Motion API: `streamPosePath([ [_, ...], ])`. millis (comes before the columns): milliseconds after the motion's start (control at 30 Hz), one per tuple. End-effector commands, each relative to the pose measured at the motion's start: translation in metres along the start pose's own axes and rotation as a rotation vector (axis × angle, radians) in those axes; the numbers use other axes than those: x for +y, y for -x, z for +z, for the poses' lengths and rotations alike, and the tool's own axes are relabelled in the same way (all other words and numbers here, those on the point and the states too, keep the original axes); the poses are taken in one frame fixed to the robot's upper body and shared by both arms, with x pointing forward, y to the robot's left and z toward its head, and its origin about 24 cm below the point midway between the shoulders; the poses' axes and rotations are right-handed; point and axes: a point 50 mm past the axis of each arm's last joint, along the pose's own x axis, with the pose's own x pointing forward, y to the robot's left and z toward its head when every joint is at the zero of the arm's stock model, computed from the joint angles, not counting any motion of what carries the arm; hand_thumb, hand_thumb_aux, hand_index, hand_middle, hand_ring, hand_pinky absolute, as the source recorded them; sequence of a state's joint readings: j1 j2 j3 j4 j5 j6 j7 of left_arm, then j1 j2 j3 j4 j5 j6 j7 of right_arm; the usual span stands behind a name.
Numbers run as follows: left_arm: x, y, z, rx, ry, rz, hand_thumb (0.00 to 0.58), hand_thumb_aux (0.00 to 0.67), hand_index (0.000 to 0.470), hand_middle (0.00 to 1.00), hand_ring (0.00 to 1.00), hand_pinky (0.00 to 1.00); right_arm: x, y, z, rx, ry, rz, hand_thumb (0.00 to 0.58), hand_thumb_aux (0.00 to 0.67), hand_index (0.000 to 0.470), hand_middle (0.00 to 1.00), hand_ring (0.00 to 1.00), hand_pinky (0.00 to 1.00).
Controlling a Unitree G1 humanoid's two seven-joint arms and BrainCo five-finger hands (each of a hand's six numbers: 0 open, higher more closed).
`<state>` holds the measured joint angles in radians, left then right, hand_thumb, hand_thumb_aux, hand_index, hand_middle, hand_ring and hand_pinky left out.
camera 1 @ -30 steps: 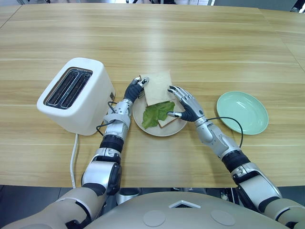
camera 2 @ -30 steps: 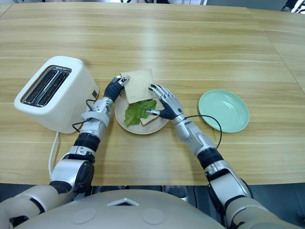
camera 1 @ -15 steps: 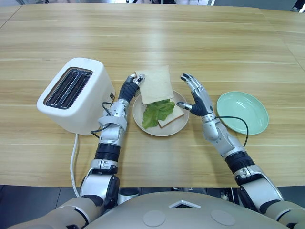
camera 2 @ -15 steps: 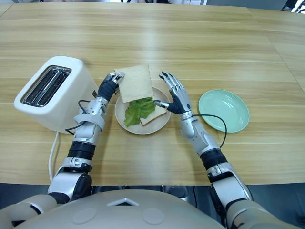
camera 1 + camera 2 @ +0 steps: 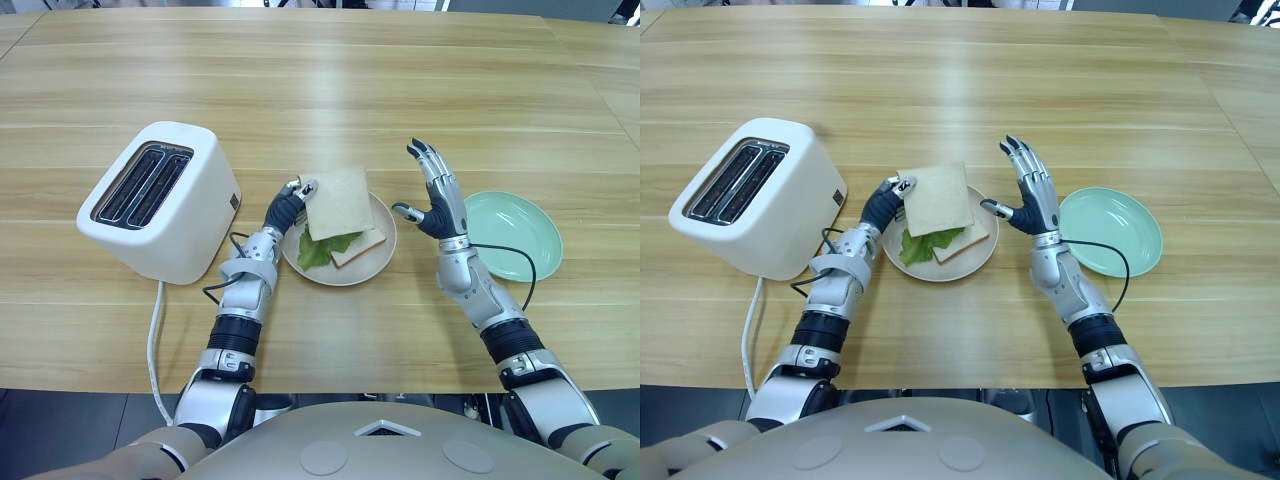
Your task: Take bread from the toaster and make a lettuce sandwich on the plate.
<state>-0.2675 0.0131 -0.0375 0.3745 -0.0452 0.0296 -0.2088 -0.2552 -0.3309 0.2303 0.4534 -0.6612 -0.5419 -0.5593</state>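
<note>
- Wood-grain table (image 5: 420, 90) before me; white toaster (image 5: 160, 200) stands at my left, slots up, cord (image 5: 154, 340) trailing toward the near edge.
- Writing: a small dark label (image 5: 236, 200) on the toaster's side facing the plate; its print is too small to read.
- Tan plate (image 5: 350, 275) sits just right of the toaster. On it lies the lower slice (image 5: 362, 245) with the lettuce (image 5: 318, 250) across it.
- My left hand (image 5: 287, 208) is at the plate's left rim, fingers pinched on the left edge of the top slice (image 5: 340, 195).
- Top slice hangs tilted over the lettuce and lower slice, covering their far part; I cannot tell whether it rests on them yet.
- My right hand (image 5: 438, 200) is raised between the plate and the green plate (image 5: 510, 240), fingers spread and pointing up, holding nothing.
- Against a second ago: the top slice was back over the plate's far rim; it has since come forward and down over the lettuce, so less green shows.
- Then my right hand was low at the plate's right side, fingers at the top slice's right edge, thumb over the lettuce; it has since lifted away to the right.
- Toaster, plate and green plate sit as they did.
</note>
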Motion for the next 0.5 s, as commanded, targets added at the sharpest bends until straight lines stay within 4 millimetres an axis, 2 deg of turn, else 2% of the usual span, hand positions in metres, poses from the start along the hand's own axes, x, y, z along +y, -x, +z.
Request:
streamPosePath([
  [33,-0.009,0.000,-0.017,0.075,0.018,-0.035,0.580,0.670,0.460,1.00,1.00,1.00,0.007,0.005,0.010,-0.054,-0.028,0.052,0.000,0.000,0.000,0.00,0.00,0.00],
  [267,-0.005,-0.005,-0.018,0.083,0.023,-0.011,0.580,0.670,0.460,1.00,1.00,1.00,0.040,0.022,0.026,-0.119,-0.043,0.277,0.000,0.000,0.000,0.00,0.00,0.00],
  [500,-0.007,-0.005,-0.026,0.112,0.016,-0.015,0.580,0.670,0.460,1.00,1.00,1.00,0.064,0.037,0.036,-0.142,-0.051,0.436,0.000,0.000,0.000,0.00,0.00,0.00],
])
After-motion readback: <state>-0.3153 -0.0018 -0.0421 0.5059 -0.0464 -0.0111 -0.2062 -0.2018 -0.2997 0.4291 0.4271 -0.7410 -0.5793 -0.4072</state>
